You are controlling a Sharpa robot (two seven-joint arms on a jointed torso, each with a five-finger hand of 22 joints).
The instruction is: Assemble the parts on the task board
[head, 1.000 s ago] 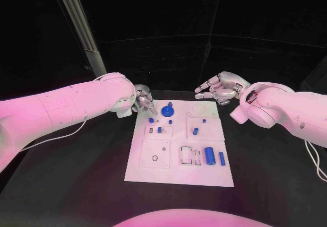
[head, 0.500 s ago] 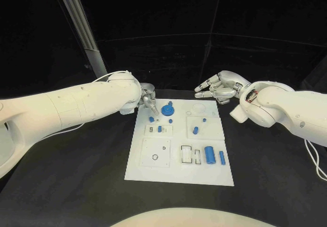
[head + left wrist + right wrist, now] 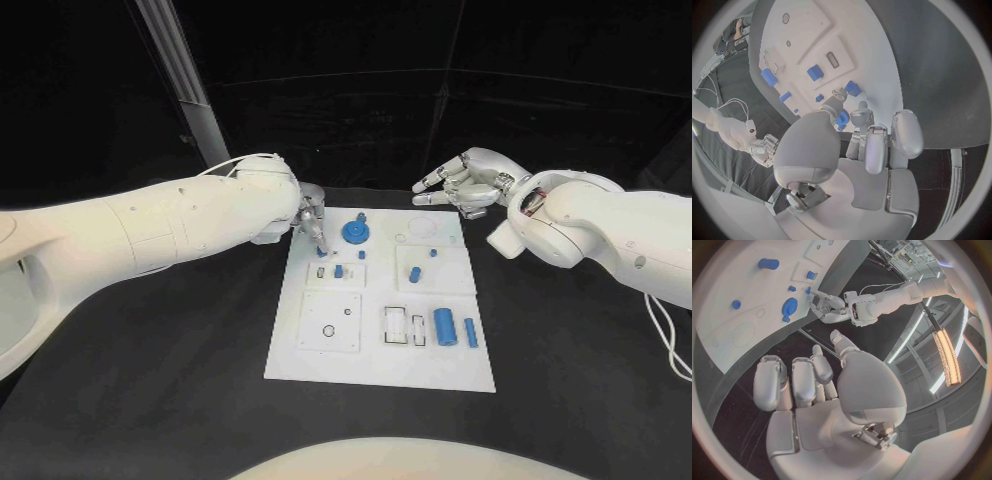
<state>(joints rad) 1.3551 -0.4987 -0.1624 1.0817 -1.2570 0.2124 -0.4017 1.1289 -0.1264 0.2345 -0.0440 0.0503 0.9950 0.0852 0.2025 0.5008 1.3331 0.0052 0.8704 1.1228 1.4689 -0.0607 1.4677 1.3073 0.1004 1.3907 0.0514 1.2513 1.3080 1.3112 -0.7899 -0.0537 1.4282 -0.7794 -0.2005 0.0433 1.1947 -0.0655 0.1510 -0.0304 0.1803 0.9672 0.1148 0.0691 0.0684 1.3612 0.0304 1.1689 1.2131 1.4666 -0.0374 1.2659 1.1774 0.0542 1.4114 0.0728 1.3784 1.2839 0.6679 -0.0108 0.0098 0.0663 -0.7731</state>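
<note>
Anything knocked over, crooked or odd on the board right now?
Nothing stands out. The task board lies flat and square on the table, the blue parts sit on it, and the left hand is at its far left corner.

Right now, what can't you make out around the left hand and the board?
- Left hand: head view, its fingertips are in sight; contact with a part unclear.
- Left wrist view: the thumb hides a blue part.
- Board: markings too small to read.
- Right hand: open, above the table.

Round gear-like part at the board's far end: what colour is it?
Blue. The round part stands out against the white task board, best seen in the head view.
</note>
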